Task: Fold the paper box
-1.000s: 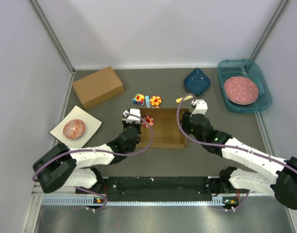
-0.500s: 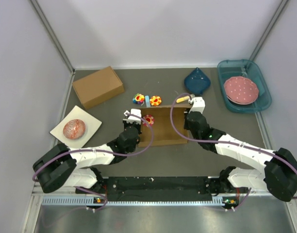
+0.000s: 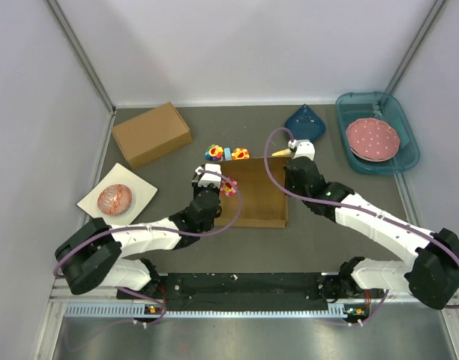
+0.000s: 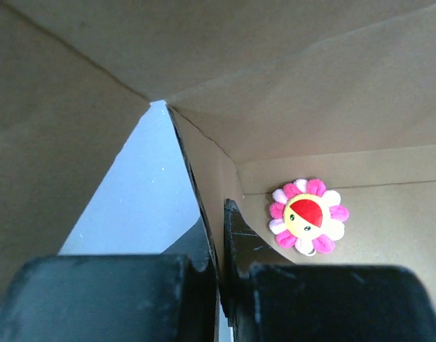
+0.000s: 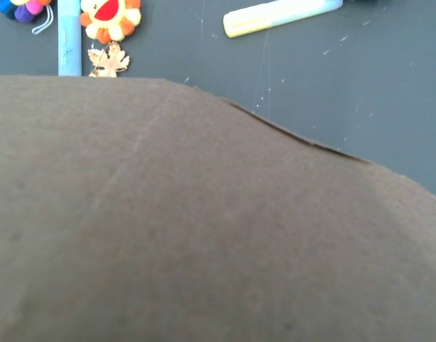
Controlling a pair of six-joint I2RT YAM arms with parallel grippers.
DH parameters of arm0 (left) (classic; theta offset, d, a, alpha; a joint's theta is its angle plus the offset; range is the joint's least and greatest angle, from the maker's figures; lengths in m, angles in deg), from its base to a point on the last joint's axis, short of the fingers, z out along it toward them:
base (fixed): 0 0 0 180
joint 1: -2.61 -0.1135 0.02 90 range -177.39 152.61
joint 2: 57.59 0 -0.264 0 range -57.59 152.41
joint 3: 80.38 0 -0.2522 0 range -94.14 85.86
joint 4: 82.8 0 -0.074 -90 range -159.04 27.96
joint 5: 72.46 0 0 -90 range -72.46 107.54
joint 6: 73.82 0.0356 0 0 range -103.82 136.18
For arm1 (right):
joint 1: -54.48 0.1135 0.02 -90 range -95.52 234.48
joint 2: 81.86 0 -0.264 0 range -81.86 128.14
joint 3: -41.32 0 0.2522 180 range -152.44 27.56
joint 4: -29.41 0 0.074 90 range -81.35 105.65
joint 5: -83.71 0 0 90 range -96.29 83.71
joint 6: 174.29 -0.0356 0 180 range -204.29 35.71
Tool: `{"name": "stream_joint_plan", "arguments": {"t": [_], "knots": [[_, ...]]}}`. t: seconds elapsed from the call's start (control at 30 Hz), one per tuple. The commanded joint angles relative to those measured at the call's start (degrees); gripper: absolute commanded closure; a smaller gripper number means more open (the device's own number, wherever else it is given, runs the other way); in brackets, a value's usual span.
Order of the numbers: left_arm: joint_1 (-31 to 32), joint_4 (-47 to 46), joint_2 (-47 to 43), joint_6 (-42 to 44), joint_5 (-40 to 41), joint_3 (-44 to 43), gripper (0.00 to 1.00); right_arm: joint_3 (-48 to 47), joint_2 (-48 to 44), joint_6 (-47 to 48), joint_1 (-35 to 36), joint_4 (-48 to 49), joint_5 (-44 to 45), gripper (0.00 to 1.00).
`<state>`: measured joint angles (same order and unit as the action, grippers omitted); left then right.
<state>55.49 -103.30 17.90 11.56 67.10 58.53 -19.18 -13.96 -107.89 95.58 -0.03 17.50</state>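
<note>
The paper box (image 3: 257,196) sits mid-table, its top open and its brown inside in view. My left gripper (image 3: 210,180) is at the box's left side, shut on the thin left wall (image 4: 204,171), which runs between the two black fingers (image 4: 236,235). A pink flower toy (image 4: 308,224) lies inside the open box, uncovered, near its left side (image 3: 229,185). My right gripper (image 3: 295,156) is at the box's back right corner. In the right wrist view, brown cardboard (image 5: 204,228) hides its fingers; it is shut, on what I cannot tell.
A deeper brown box (image 3: 151,133) stands back left. A white sheet (image 3: 94,204) with a reddish ball lies left. Small toys (image 3: 227,154) and a yellow-blue marker (image 5: 282,14) lie behind the paper box. A blue pouch (image 3: 305,125) and a teal tray (image 3: 404,120) are back right.
The right gripper shut and moved toward the back right corner. The back edge of the box rose a little, and the box interior stayed open. The left gripper stayed in place.
</note>
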Motion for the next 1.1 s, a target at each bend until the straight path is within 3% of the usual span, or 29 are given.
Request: {"name": "stream_joint_plan", "arguments": {"t": [0.0, 0.73, 0.9, 1.07], "knots": [[0.82, 12.19, 1.42, 0.32, -6.23, -2.72, 1.00, -6.60, -0.22, -1.63, -0.06, -3.38, -8.06, 1.00], [0.73, 18.00, -4.82, 1.20, -7.02, -6.15, 1.00, -12.32, -0.05, -3.74, -2.96, -8.84, -16.32, 1.00], [0.73, 16.34, -4.03, -0.03, -6.93, -5.19, 1.00, -9.60, -0.22, -2.51, -2.87, -7.44, -15.18, 1.00], [0.73, 13.61, -2.71, -2.67, -7.55, -1.77, 1.00, -0.12, -2.67, -1.63, -2.96, -2.17, -15.09, 1.00]]}}
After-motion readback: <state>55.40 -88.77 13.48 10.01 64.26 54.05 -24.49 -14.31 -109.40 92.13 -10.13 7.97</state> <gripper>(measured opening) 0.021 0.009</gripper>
